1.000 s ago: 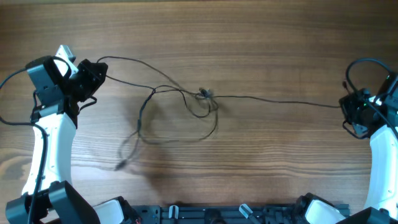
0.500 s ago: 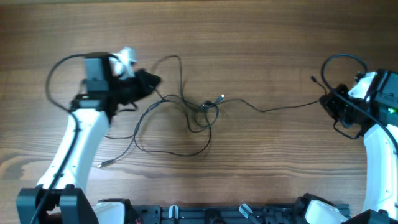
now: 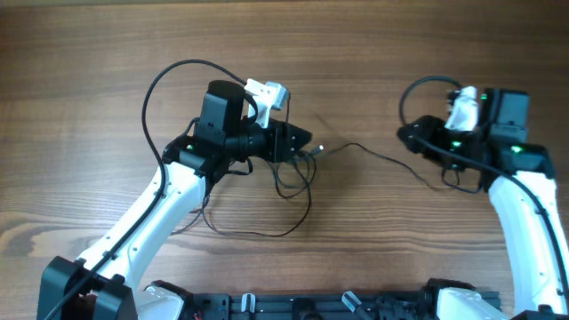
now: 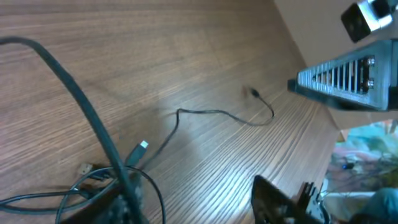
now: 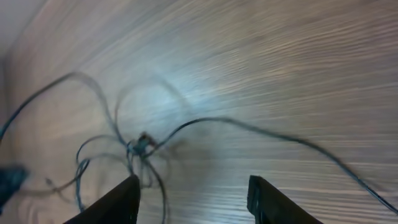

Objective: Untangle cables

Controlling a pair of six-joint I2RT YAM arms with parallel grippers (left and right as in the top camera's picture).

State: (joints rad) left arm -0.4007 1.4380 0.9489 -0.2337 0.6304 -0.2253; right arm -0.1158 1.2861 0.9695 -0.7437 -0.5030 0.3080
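There are two pincers, and both have their jaws apart with nothing in them. The left pincer (image 3: pixel 300 142) is over one bunch of cables (image 3: pixel 292 173) in the middle of the counter (image 3: pixel 356 53). The right pincer (image 3: pixel 409 135) is nearer the right edge. I cannot tell how many cords there are. The left wrist view shows one shiny plug tip (image 4: pixel 142 147). The right wrist view shows a blurry knot (image 5: pixel 140 146) and a long cord running off to the right.

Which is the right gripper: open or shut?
Open. The right gripper has its fingers wide apart, holding nothing; the cables lie on the table.
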